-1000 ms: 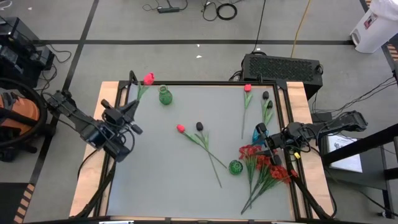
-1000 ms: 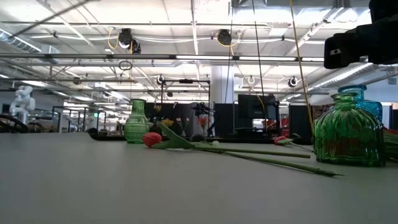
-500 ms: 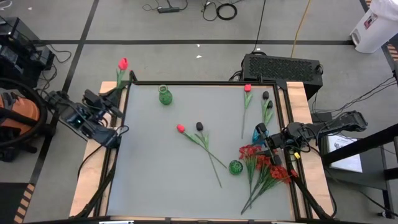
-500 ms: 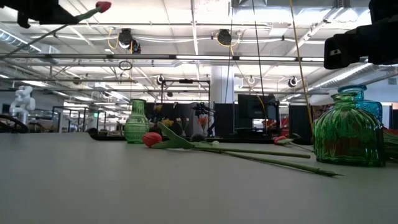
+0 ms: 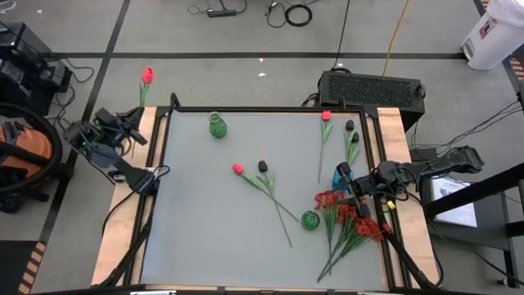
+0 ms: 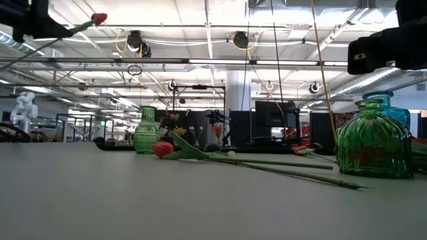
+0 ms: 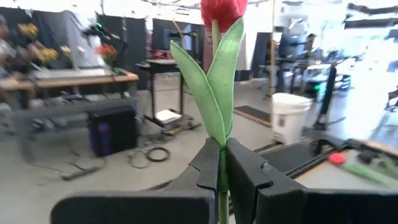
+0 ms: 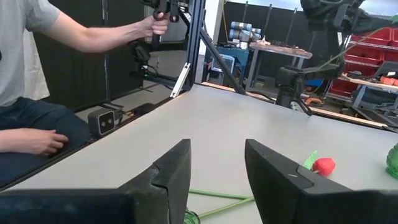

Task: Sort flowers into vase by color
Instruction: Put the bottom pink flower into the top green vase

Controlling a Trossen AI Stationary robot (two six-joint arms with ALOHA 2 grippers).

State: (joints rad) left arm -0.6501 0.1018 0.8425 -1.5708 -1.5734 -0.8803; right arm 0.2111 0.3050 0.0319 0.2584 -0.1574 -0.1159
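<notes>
My left gripper (image 5: pixel 123 124) is off the table's far-left corner, shut on a red tulip whose bud (image 5: pixel 147 75) hangs over the floor; in the low view the bud (image 6: pixel 99 18) shows high up. My right gripper (image 5: pixel 350 185) is open beside the blue vase (image 5: pixel 337 177), by the bunch of red blossoms (image 5: pixel 348 220). A red tulip (image 5: pixel 238 169) and a black tulip (image 5: pixel 263 165) lie mid-table with crossed stems. Another red tulip (image 5: pixel 326 116) and two black tulips (image 5: pixel 350 131) lie at the far right. One green vase (image 5: pixel 217 125) stands far left, a round one (image 5: pixel 309 220) nearer. My left gripper pinches the red tulip's green stem (image 7: pixel 222 167) between its two fingers, just below where the leaves (image 7: pixel 211 87) spring off. The fingers lie across the stem. The tulip is lifted clear and slants up beyond the fingers, bud (image 7: pixel 222 9) outermost.
A person sits beyond the table in the right wrist view, one hand (image 8: pixel 158 22) on a dark frame. The table's raised black rim (image 5: pixel 246 109) frames the grey top. A black box (image 5: pixel 372 86) sits behind the far right corner; an orange vacuum (image 5: pixel 20 156) stands on the left.
My left gripper has swung from over the table's far-left corner out past the left edge and farther back, staying shut. The red tulip has gone with it, its bud now over the floor beyond the corner. My right arm has kept still.
</notes>
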